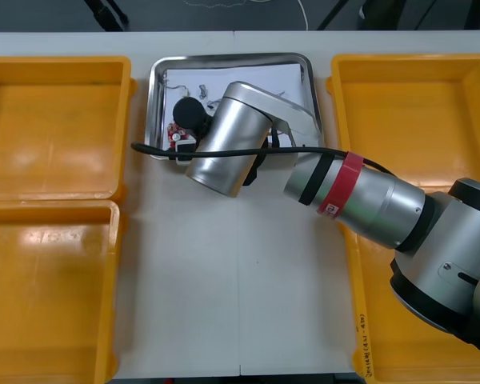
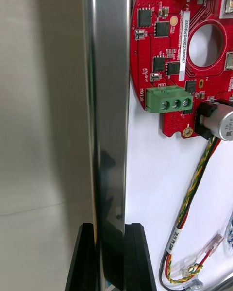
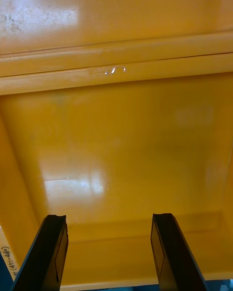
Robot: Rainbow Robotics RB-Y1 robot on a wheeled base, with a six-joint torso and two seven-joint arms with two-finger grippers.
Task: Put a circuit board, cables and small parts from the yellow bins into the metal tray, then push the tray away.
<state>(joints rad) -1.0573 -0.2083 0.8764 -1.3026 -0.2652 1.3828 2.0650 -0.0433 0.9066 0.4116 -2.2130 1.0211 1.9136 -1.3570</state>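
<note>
Front view: from above, looking steeply down on the metal tray [image 1: 224, 58], yellow bins [image 1: 52, 128] at either side. Right wrist view: very near, looking along that tray's rim; both views share its white interior. Left wrist view: near, facing into one yellow bin [image 3: 116, 140].

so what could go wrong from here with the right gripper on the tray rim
1. The right gripper pinches only the thin rim of the shiny rectangular metal tray; pushing may make it slip or tilt the tray.
2. The round red circuit board and red and yellow cable lie close inside that rim, so the inner finger might snag them.
The left gripper hangs open over a yellow plastic bin.
</note>
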